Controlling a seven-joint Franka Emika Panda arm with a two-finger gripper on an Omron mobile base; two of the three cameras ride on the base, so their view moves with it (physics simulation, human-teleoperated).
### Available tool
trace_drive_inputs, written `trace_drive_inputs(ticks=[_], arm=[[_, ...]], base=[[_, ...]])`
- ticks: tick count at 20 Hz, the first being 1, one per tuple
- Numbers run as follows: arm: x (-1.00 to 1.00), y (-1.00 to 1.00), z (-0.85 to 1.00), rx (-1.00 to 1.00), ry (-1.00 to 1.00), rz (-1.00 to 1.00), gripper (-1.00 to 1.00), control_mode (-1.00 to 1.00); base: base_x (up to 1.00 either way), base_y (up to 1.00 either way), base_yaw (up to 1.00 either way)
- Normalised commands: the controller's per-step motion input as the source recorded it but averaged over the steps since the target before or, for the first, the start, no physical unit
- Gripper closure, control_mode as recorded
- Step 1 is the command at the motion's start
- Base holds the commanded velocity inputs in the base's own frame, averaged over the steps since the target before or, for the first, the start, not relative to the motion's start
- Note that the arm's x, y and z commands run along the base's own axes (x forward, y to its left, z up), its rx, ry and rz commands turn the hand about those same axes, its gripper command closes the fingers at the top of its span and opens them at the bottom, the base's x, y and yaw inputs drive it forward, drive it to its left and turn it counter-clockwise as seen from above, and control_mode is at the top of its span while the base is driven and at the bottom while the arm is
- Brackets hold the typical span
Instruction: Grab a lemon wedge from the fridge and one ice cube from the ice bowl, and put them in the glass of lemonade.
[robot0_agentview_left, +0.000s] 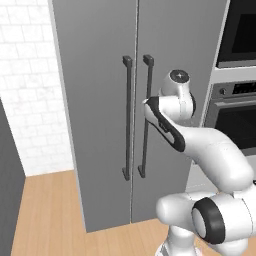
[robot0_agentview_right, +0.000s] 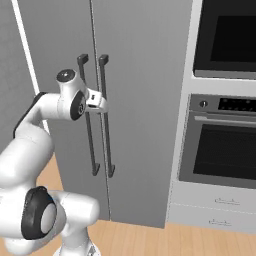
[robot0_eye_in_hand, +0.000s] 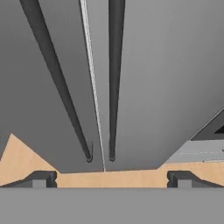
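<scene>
Fridge (robot0_agentview_left: 100, 125) dead ahead, both grey doors shut, filling the middle of the left and right base views. Two long dark bar handles side by side at the door seam: left handle (robot0_agentview_left: 127, 117), right handle (robot0_agentview_left: 145, 115). Tool (robot0_agentview_right: 102, 104) up at handle height, right against the right handle in the right base view, though contact cannot be confirmed. Looking down along the doors in the hand view: both bars running away toward the wooden floor (robot0_eye_in_hand: 127, 177), tool fingertips (robot0_eye_in_hand: 41, 178) spread wide apart at the bottom edge, nothing between them. Black-fronted oven tower (robot0_agentview_right: 225, 140) standing just to the right of the fridge, white drawers beneath it. White brick wall (robot0_agentview_left: 30, 100) off to the left.
</scene>
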Motion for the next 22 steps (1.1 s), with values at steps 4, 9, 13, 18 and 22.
trace_drive_inputs(ticks=[4, 9, 13, 18, 22], arm=[[0.64, 0.00, -0.10, 0.00, 0.11, -0.06, -1.00, -1.00], [0.16, -0.13, 0.00, 0.02, 0.00, 0.00, -1.00, -1.00], [0.48, 0.00, -0.07, 0.00, 0.00, 0.00, -1.00, -1.00], [0.65, 0.00, -0.41, 0.00, -0.02, 0.00, -1.00, -1.00], [0.35, 0.00, -0.50, 0.00, -0.10, 0.00, -1.00, -1.00]], base=[[0.00, 0.00, 0.00], [0.00, 0.00, 0.00], [0.00, 0.00, 0.00], [0.00, 0.00, 0.00], [0.00, 0.00, 0.00]])
